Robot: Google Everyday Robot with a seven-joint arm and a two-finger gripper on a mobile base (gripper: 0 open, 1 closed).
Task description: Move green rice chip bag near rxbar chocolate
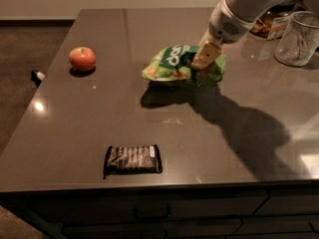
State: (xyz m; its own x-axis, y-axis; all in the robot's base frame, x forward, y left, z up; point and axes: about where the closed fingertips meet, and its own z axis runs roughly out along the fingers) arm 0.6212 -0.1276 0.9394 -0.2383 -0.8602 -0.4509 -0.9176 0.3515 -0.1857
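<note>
The green rice chip bag (172, 63) is a crinkled light-green bag with white lettering. It hangs a little above the brown tabletop at the middle back and casts a shadow below it. My gripper (205, 59) comes down from the upper right and is shut on the bag's right part. The rxbar chocolate (133, 159), a flat black bar with pale text, lies near the table's front edge, well in front of and left of the bag.
A red apple (82, 59) sits at the table's left side. A clear glass cup (298, 31) and packaged items stand at the back right. A small object (37, 75) lies on the floor left of the table (75, 128).
</note>
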